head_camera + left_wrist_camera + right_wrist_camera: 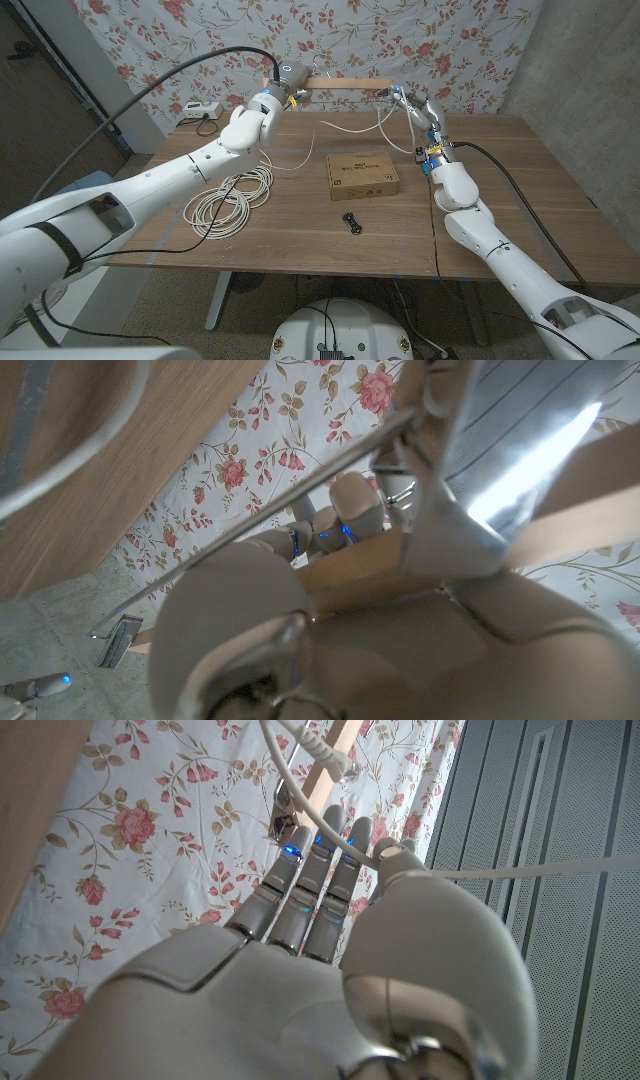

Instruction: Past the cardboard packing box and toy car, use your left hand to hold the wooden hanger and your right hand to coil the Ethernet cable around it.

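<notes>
The left robot hand (283, 82) grips the wooden hanger (345, 84) at its left end, raised above the table's (480, 200) far edge. The right robot hand (415, 108) pinches the Ethernet cable (345, 128) near the hanger's right end; its wrist view shows the strand crossing the fingertips (300, 855), seemingly pinched. The remaining coil (228, 200) lies near the left edge. The cardboard packing box (361, 174) and toy car (350, 222) sit mid-table, with bare wood toward the right corners.
</notes>
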